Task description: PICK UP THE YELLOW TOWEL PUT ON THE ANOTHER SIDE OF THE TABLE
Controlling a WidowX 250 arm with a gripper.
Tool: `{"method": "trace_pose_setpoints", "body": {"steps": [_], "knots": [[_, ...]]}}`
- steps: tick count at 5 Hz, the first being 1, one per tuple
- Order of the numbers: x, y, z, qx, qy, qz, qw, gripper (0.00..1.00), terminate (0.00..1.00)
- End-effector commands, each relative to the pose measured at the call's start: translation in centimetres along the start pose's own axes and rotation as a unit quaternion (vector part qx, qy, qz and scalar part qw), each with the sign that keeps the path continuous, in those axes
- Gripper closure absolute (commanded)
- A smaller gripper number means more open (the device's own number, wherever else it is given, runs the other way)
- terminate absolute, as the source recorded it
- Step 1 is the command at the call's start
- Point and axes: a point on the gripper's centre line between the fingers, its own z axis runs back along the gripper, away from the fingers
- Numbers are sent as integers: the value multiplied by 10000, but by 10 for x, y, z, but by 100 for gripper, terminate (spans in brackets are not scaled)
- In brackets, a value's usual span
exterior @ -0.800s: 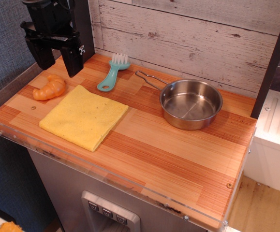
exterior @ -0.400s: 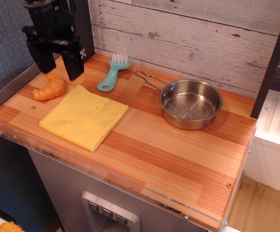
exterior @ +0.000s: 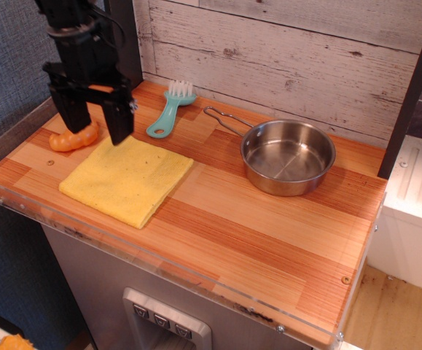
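Observation:
The yellow towel (exterior: 127, 177) lies flat on the left part of the striped wooden table (exterior: 269, 226), near the front edge. My black gripper (exterior: 94, 130) hangs open just above the towel's far left corner, one finger by the orange croissant toy (exterior: 72, 138), the other over the towel's back edge. It holds nothing.
A teal brush (exterior: 165, 114) lies behind the towel near the plank wall. A steel pan (exterior: 287, 156) with a wire handle stands at the back right. A clear acrylic rim (exterior: 159, 262) runs along the table's front edge.
The gripper has come down and slightly to the right, from above the croissant toward the towel's far left corner. The towel and the other things have not moved.

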Motion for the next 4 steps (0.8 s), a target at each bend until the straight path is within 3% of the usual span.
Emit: {"method": "trace_pose_setpoints", "body": {"steps": [1, 3, 4], "knots": [[0, -17, -5, 266, -222, -136, 9993, 0, 0], [4, -21, -22, 454, -248, -325, 9981, 0, 0], [7, -18, -18, 667, -261, -547, 9959, 0, 0]]}}
